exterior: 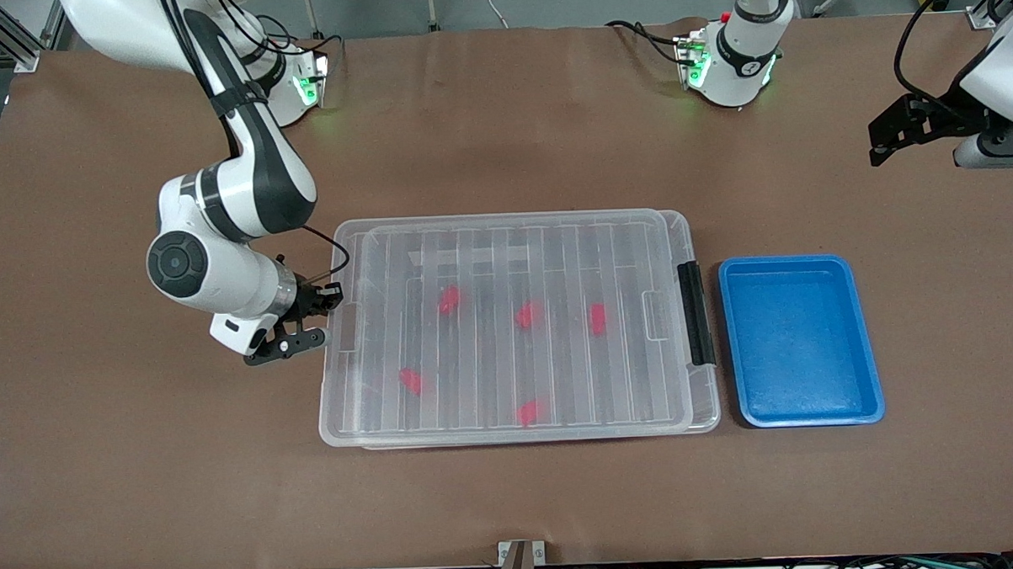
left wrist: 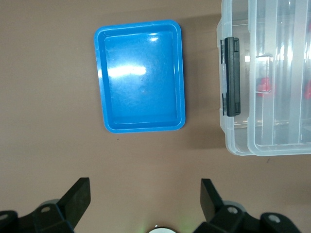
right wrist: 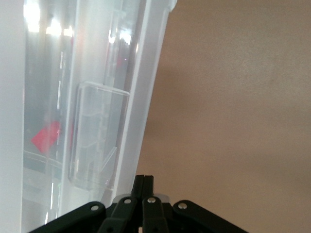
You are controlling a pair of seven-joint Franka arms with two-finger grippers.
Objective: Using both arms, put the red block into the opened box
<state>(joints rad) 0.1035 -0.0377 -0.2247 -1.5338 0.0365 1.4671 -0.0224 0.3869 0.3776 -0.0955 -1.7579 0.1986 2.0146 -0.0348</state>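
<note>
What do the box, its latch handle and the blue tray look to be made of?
Box: clear, glossy, probably plastic; red pieces show through its ribbed lid. Latch handle: opaque black, probably plastic, duller. Blue tray: smooth, shiny blue, likely plastic; it reflects overhead light in the left wrist view.

You face a table (exterior: 514, 503) covered edge to edge in plain brown matte sheeting, evenly lit from above, with grey aluminium framing (exterior: 9, 32) and loose black cables (exterior: 927, 34) along its rim.
</note>
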